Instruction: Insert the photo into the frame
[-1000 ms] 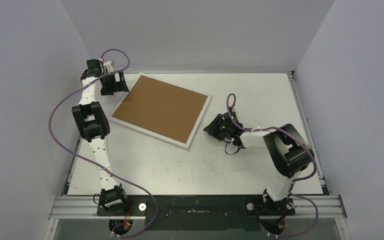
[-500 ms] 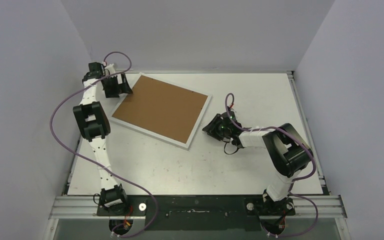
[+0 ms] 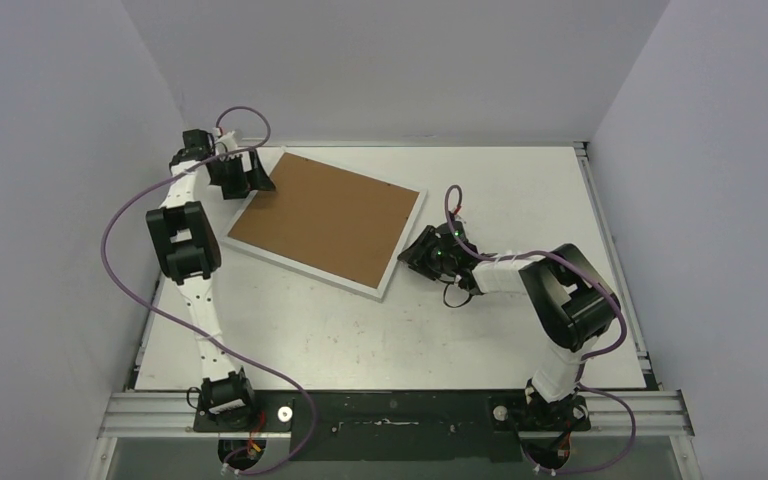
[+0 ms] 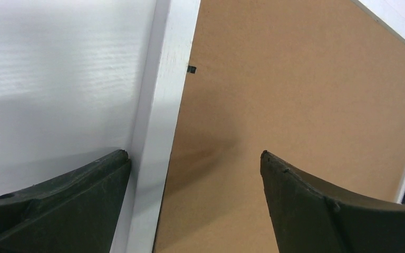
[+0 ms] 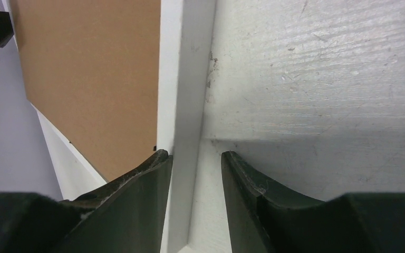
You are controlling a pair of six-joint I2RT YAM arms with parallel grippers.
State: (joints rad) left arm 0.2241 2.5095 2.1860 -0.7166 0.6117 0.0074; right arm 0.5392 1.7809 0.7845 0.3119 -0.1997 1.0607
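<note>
**Both arms closing on the frame, photo out of sight**

Over the last second I have swung the left arm in from the side. The left end effector now sits over the far left corner of the frame rather than beside it. The right arm has crept up against the opposite edge, and the frame seems to have shifted very slightly on the counter. I read this as getting a hold on both sides, probably to lift or turn the frame, since it lies back side up with its brown backing board showing.

The left end effector is spread about as wide as it goes. One of its fingers hangs over the board and the other is on the counter side, so the white rail runs between them. It holds nothing.

The right end effector is only narrowly apart and has eased out a touch. Its fingers stand on either side of the same kind of rail at the right edge. I cannot tell whether they pinch it or merely straddle it.

I see the photo in no view; whether it already lies under the board I cannot say
</note>
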